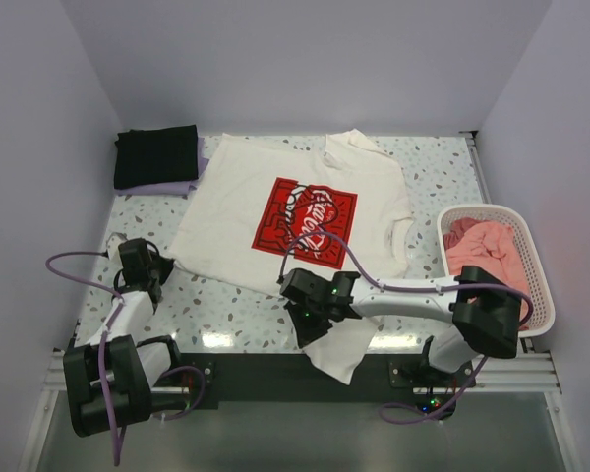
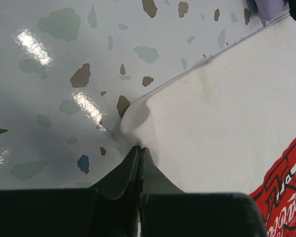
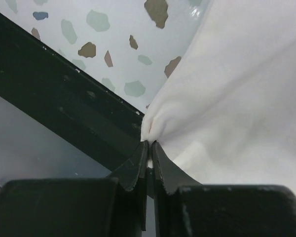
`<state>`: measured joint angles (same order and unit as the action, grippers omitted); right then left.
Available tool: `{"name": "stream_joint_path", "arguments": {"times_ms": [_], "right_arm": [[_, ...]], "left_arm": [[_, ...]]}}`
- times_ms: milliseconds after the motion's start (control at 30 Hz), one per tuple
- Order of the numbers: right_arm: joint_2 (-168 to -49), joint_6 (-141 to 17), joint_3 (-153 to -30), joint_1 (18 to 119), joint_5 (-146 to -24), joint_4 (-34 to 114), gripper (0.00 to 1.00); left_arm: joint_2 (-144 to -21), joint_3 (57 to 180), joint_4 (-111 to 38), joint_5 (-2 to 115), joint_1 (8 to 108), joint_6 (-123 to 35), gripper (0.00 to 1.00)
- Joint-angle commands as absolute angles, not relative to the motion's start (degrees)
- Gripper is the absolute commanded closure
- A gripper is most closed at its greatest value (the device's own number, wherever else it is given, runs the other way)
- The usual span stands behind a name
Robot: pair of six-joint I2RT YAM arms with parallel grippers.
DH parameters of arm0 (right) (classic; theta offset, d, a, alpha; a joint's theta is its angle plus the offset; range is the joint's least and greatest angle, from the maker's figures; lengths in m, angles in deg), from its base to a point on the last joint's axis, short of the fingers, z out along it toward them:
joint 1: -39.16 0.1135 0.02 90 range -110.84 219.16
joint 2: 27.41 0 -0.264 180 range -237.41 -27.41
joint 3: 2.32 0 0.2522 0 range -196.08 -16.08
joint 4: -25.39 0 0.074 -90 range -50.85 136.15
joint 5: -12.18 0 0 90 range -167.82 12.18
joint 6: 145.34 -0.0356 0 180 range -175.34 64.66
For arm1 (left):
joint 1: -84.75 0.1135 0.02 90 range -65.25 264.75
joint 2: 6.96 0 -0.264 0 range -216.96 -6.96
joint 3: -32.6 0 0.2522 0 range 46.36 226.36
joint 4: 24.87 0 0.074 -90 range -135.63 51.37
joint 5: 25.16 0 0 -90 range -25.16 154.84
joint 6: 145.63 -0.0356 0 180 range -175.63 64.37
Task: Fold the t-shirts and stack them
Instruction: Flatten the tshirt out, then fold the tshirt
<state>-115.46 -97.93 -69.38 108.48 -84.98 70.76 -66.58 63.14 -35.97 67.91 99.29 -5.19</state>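
A cream-white t-shirt [image 1: 236, 202] with a red square print [image 1: 313, 221] lies spread face up on the speckled table. My left gripper [image 1: 167, 262] is shut on its near-left hem corner; the left wrist view shows the gripper [image 2: 139, 147] pinching the cream cloth [image 2: 222, 113]. My right gripper [image 1: 308, 329] is shut on the near sleeve's edge, and the right wrist view shows the gripper [image 3: 149, 143] bunching the cloth [image 3: 237, 94] at the table's front edge. A folded black t-shirt [image 1: 155, 155] rests on a lavender t-shirt [image 1: 172, 187] at the back left. A salmon-pink t-shirt [image 1: 487, 248] lies in the basket.
A white slatted basket [image 1: 533, 258] stands at the right edge of the table. Part of the cream shirt's near sleeve hangs over the black front rail [image 1: 265, 376]. Purple cables loop beside both arms. Grey walls close in the table on three sides.
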Motion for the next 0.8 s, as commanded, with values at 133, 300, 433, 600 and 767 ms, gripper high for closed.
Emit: {"name": "stream_joint_path", "arguments": {"times_ms": [133, 300, 433, 600, 767], "right_arm": [[-111.6, -98.1, -71.4, 106.4, -86.4, 70.7, 0.49], [-104.2, -98.1, -70.5, 106.4, -76.5, 78.1, 0.37], [-96.8, -99.0, -62.8, 106.5, -71.7, 81.2, 0.39], [-92.8, -101.7, -55.9, 107.7, -69.7, 81.2, 0.35], [-93.2, -103.5, -54.8, 112.9, -64.4, 79.9, 0.30]], "left_arm": [[-66.0, 63.0, -31.6, 68.6, 99.2, -4.6, 1.00], [-65.8, 62.5, -31.1, 68.1, 99.1, -4.5, 1.00], [-65.5, 62.6, -31.0, 68.0, 99.1, -4.6, 1.00], [-65.3, 62.3, -30.8, 67.8, 99.2, -4.7, 1.00], [-65.4, 61.9, -31.0, 67.8, 99.2, -4.9, 1.00]]}}
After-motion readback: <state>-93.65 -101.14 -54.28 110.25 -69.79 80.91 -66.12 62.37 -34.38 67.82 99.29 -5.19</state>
